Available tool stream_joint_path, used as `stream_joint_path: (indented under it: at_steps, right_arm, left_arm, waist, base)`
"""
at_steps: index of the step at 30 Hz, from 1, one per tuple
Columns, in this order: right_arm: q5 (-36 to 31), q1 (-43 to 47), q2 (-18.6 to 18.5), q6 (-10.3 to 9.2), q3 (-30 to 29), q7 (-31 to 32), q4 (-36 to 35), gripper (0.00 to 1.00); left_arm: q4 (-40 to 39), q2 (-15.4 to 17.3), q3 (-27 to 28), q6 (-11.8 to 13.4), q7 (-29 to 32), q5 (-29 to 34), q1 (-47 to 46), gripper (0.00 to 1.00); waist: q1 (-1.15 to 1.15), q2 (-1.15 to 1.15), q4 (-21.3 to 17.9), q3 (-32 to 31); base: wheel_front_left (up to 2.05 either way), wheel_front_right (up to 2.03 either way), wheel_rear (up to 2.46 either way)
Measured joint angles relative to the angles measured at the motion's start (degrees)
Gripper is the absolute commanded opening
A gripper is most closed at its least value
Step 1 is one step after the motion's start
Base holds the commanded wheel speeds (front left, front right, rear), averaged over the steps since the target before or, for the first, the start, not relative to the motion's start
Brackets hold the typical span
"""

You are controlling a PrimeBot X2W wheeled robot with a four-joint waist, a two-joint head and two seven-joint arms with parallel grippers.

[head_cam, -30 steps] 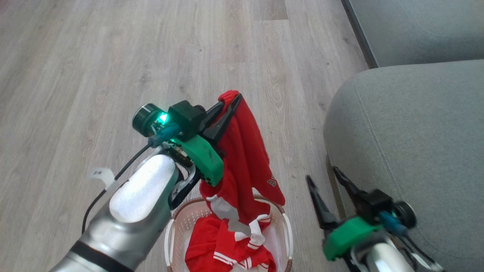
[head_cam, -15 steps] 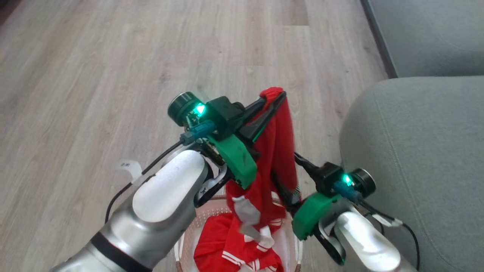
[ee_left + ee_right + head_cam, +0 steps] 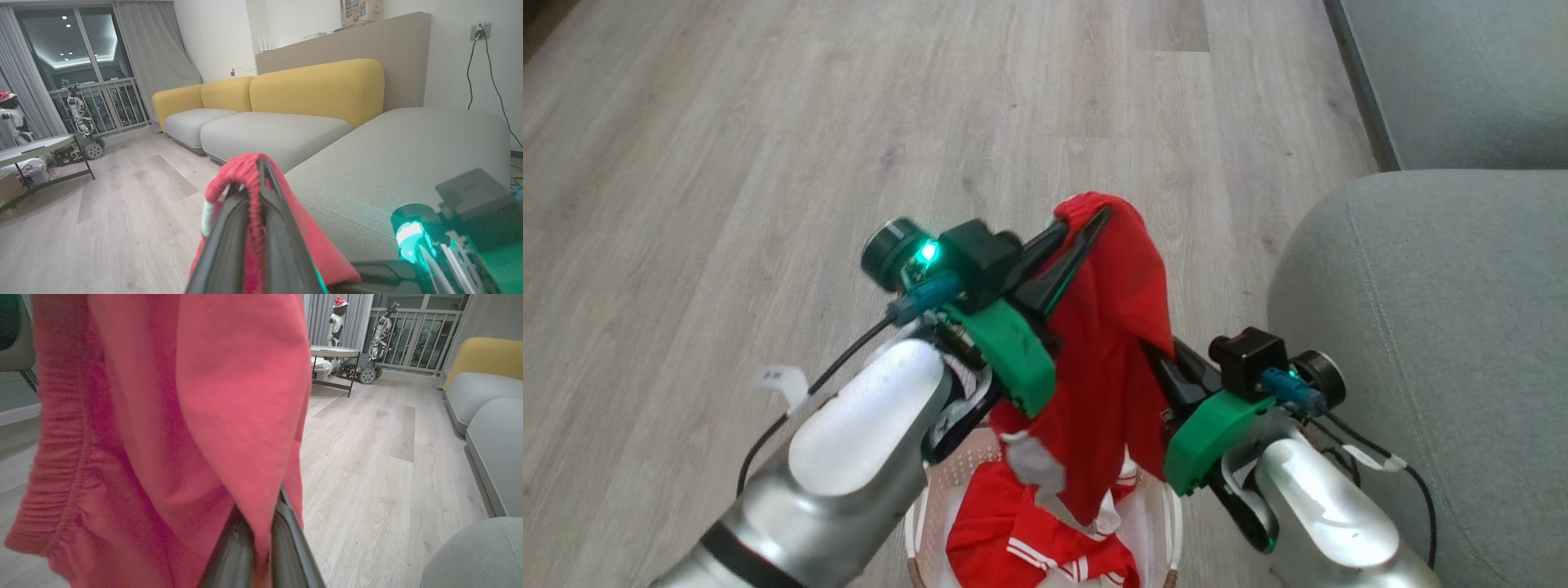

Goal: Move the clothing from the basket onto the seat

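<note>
The clothing [image 3: 1111,351] is soft matt cloth, the basket [image 3: 939,494] smooth perforated plastic. The floor [image 3: 768,147] looks like matt wood-grain planks.

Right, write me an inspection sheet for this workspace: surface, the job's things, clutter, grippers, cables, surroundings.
Surface: wood-plank floor; grey sofa seat at the right.
Job's things: a red garment hangs over the basket; more red clothing lies inside it.
Clutter: nothing seen.
Grippers: left gripper shut on the garment's elastic band; right gripper shut on its lower part.
Cables: black cable along the left forearm; a second cable at the right wrist; cords hang from a wall socket.
Surroundings: yellow-backed sofa, curtains, low table, another robot by the window.
</note>
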Motion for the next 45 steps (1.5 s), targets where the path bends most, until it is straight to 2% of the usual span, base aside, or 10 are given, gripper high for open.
stream_joint_path:
  at_steps: [1,2,3,4,11,22,25,30,37,45]
  right_arm:
    - [0.0,0.0,0.0,0.0,-0.5,0.0,-0.3,0.0]
    - [0.0,0.0,0.0,0.0,-1.0,0.0,-0.6,0.0]
    - [-0.2,0.0,0.0,0.0,-1.5,0.0,-0.8,0.0]
    - [-0.5,0.0,0.0,0.0,-2.0,0.0,-0.9,0.0]
    - [-4.3,-1.9,-0.7,0.0,-6.2,0.0,-2.0,0.0]
    - [-6.6,-4.9,-7.0,0.0,-11.9,0.0,-5.7,0.0]
    - [-6.7,-5.0,-8.0,0.0,-12.4,0.0,-6.4,0.0]
    - [-7.1,-5.8,-10.0,0.0,-13.1,0.0,-8.4,0.0]
    - [-7.0,-5.9,-11.3,0.0,-12.7,0.0,-9.7,0.0]
    - [-6.0,-5.9,-11.6,0.0,-11.9,0.0,-9.6,0.0]
  left_arm:
    - [0.1,0.2,0.2,0.4,-0.4,-0.4,0.7,0.0]
    - [0.2,0.3,0.4,0.7,-0.8,-0.7,1.5,0.34]
    - [0.3,0.4,0.8,0.8,-0.9,-0.9,2.2,0.74]
    - [0.4,0.6,1.0,1.1,-1.3,-1.2,2.9,1.0]
    - [2.2,1.4,1.3,1.9,-3.0,-1.8,6.8,1.0]
    - [5.3,0.3,1.1,2.3,-4.9,-2.8,13.2,1.0]
    - [5.6,-0.2,1.1,2.3,-5.1,-2.8,13.7,1.0]
    - [4.9,-1.3,2.0,2.2,-5.4,-1.9,14.3,1.0]
    - [3.5,-2.5,3.6,1.6,-5.4,1.1,16.2,1.0]
    - [3.2,-3.5,5.1,0.6,-5.4,4.0,16.2,1.0]
  waist:
    - [0.0,0.0,-0.3,0.1]
    - [0.0,0.0,-0.6,0.1]
    - [0.0,0.0,-0.9,0.2]
    - [0.0,0.0,-1.3,0.3]
    - [0.0,0.0,-5.0,0.7]
    - [0.0,0.0,-13.6,1.4]
    - [0.0,0.0,-15.4,1.6]
    - [0.0,0.0,-21.3,2.3]
    - [0.0,0.0,-27.4,3.8]
    - [0.0,0.0,-29.4,6.4]
  base:
    - [0.0,0.0,0.0]
    - [0.0,0.0,0.0]
    - [0.0,0.0,0.0]
    - [0.0,0.0,0.0]
    - [0.0,0.0,0.0]
    - [0.0,0.0,0.0]
    - [0.0,0.0,0.0]
    - [0.0,0.0,0.0]
    - [0.0,0.0,0.0]
    - [0.0,0.0,0.0]
